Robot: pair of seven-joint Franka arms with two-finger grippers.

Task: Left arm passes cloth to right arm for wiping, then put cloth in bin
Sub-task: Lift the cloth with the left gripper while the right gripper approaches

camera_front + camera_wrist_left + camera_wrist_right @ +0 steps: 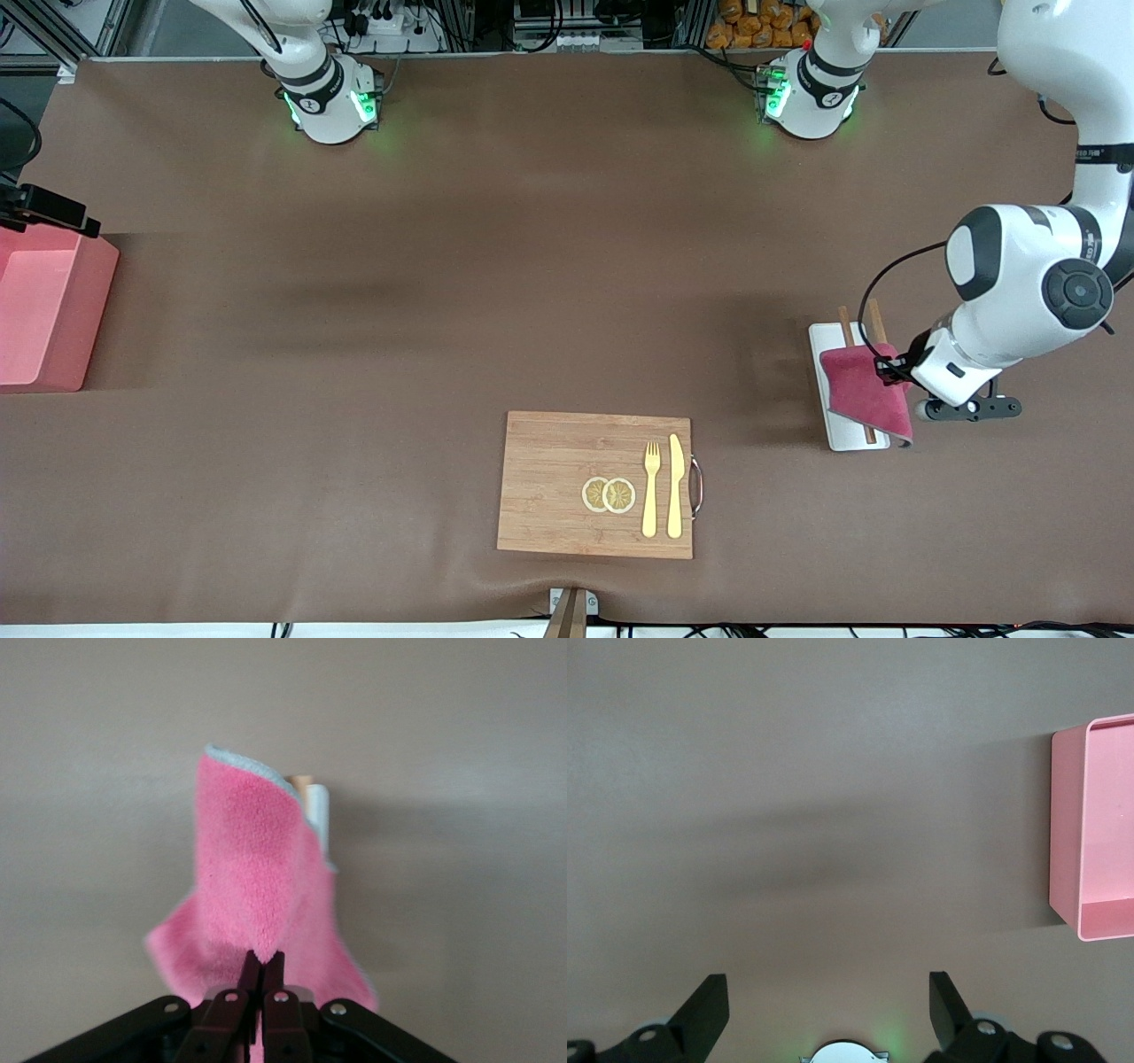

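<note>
Arms: two; the left arm (1028, 301) reaches in at its own end of the table (443, 292), the right arm (310, 62) shows only its base, lower links and gripper fingers in the front view and waits.
Left end effector (893, 370): over the white tray (850, 439), fingers (275, 988) pressed together on a pinch of the cloth (864, 390).
Right end effector (828, 1001): fingers spread wide, holding and touching nothing, over bare table near the bin (1099, 833) as its wrist view shows.
Cloth: one, crimson-pink with a pale grey edge, lifted at the pinched part and draping down onto the tray, covering its middle.
Tray: one, narrow and white, toward the left arm's end of the table, with its ends showing past the cloth.
Chopsticks (859, 328): two wooden sticks lying along the tray, their ends sticking out from under the cloth.
Bin: one, salmon-pink, at the right arm's end of the table, well apart from the cloth, nothing visible inside it.
Wooden board (549, 483): one, nearer the front camera than the tray, between the two ends of the table.
Lemon slices (609, 494): two, side by side and touching, on the board.
Cutlery: one yellow fork (651, 487) and one yellow knife (675, 486), lying parallel just beside the slices on the board.
</note>
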